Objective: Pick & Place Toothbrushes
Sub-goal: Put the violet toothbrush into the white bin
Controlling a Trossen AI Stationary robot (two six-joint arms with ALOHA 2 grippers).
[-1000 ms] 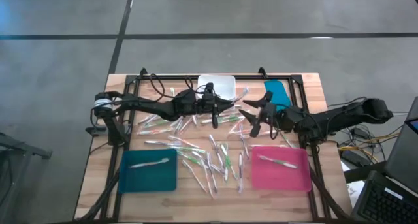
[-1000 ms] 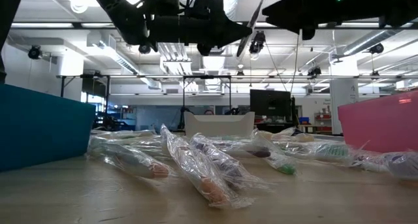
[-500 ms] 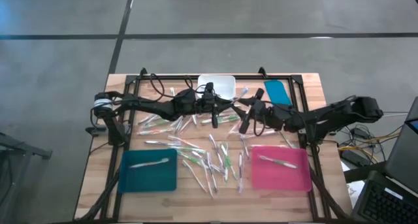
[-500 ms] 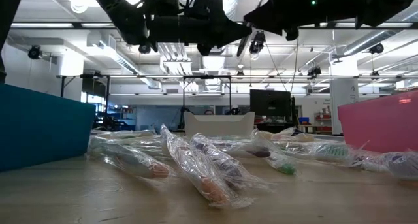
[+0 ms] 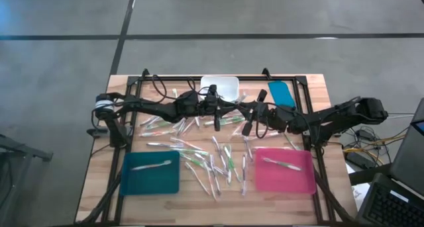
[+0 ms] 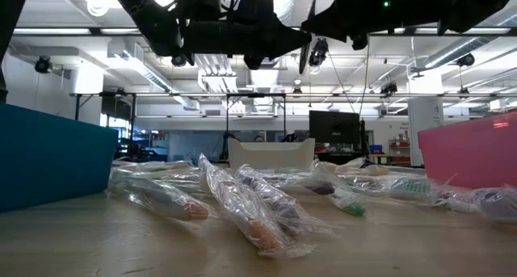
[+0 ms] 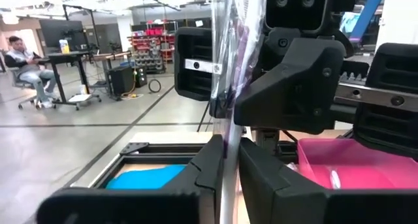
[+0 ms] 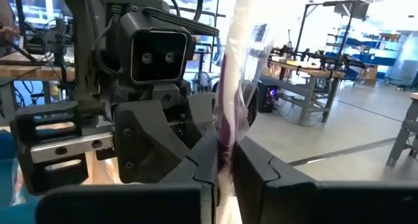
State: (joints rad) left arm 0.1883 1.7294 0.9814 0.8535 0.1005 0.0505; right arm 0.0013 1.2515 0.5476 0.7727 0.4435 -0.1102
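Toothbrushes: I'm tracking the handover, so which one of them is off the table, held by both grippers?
The plastic-wrapped toothbrush with the purplish tint, raised mid-air over the table's middle. The left gripper and the right gripper both pinch it; all the others lie on the table or in trays.

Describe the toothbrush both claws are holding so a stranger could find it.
Look above the middle of the wooden table, just in front of the white bin, where the two dark arms meet. The wrapped toothbrush is pinched between left claw and right claw, lifted clear while the others lie flat.
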